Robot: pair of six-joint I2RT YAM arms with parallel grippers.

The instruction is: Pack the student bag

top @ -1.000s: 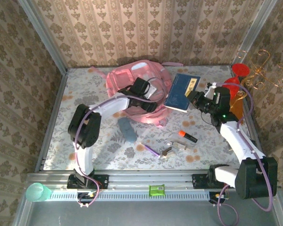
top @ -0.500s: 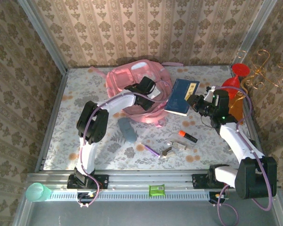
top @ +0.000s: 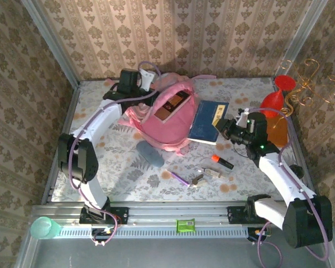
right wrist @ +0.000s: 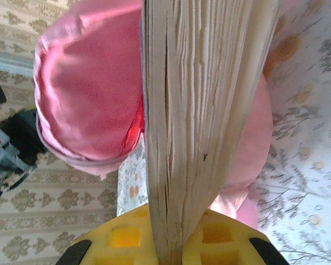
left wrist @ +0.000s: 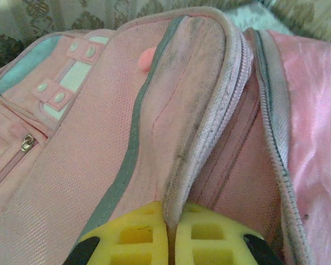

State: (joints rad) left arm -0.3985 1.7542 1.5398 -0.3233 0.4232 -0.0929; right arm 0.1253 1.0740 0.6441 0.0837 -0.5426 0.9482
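The pink student bag (top: 164,125) lies at the back middle of the table, its mouth pulled open; a brown-covered book (top: 171,106) shows inside. My left gripper (top: 145,84) sits at the bag's back left, shut on the bag's zipped rim (left wrist: 209,127). In the left wrist view the gripper (left wrist: 174,214) pinches that fabric edge between its yellow pads (left wrist: 135,234). My right gripper (top: 227,129) is shut on a blue book (top: 208,123), held tilted beside the bag's right side. The book's page edge (right wrist: 201,105) runs up from the gripper (right wrist: 188,223).
On the floral cloth in front of the bag lie a grey-blue pouch (top: 149,153), a purple pen (top: 178,177), a small metal piece (top: 207,174) and an orange-and-black marker (top: 222,162). Red funnels (top: 273,102) and a gold wire stand (top: 304,84) crowd the back right corner.
My left gripper closed on the bag's rim and swung to the back left, pulling the mouth open. The right gripper carried the blue book slightly lower, beside the bag.
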